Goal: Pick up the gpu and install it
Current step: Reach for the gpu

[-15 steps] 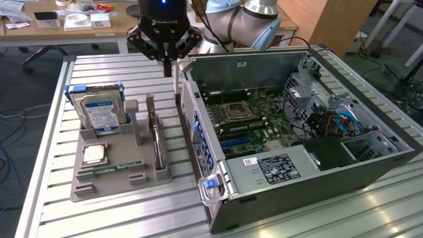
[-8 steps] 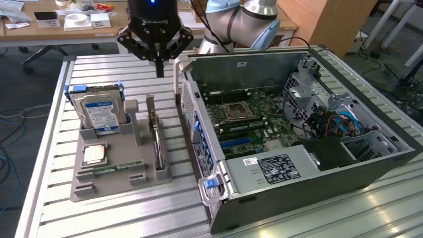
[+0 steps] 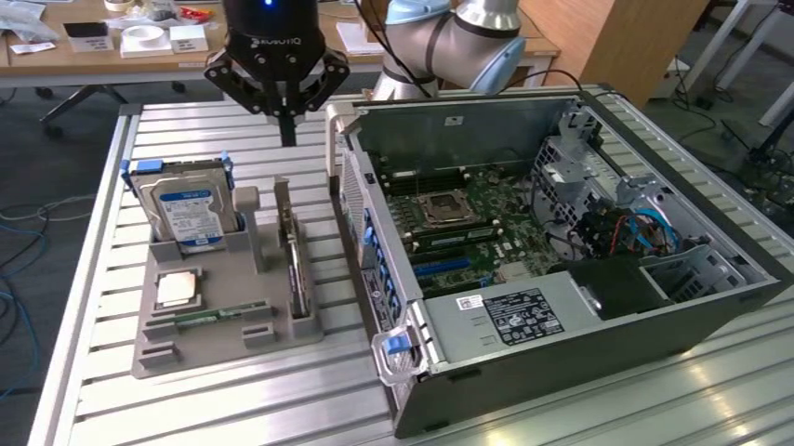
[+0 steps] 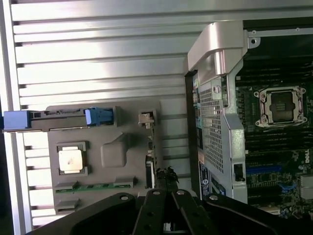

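On the slatted metal tabletop [image 3: 223,400], at the exterior view's left, I saw a grey holder tray [image 3: 211,344]. A silver hard drive [image 3: 186,214] with a blue label stood upright in it. Just in front of the drive a square processor chip [image 3: 177,288] lay flat and a narrow RAM stick [image 3: 218,316] stood on its long edge. Along the tray's edge nearest the computer, the gpu [image 3: 294,265] stood on its long edge in a slot, untouched. The arm's black fingers [image 3: 288,121] hung above the far end of that card, clear of it, clenched together and grasping nothing. Further right, an open computer case [image 3: 522,372] lay on its side with its motherboard [image 3: 478,223] exposed and facing up. I judged the work to be at the approach to the pick-up, with nothing lifted or installed yet. To my eye, taking the card called for parted fingers lined up across its thin upper edge.
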Robot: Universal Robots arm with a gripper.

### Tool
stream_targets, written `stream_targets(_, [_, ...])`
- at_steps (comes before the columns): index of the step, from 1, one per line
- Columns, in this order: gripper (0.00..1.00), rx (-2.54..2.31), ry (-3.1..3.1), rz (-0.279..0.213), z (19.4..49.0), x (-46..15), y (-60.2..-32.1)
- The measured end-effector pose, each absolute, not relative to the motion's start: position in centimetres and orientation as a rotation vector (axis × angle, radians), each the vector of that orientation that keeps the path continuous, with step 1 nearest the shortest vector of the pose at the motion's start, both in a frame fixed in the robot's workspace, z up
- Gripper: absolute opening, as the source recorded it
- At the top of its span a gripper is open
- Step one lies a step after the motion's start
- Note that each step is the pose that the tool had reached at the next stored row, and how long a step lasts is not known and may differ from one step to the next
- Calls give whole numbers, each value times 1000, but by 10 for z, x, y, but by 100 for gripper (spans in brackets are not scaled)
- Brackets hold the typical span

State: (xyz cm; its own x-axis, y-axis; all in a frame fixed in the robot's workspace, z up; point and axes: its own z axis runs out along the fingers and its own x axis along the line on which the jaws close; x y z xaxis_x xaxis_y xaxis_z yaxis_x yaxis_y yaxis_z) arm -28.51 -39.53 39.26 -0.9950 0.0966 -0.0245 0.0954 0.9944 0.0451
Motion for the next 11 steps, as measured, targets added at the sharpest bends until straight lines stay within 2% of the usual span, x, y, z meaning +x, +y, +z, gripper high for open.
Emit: stream_targets(11, [11, 153, 3110, 68, 393, -293, -395])
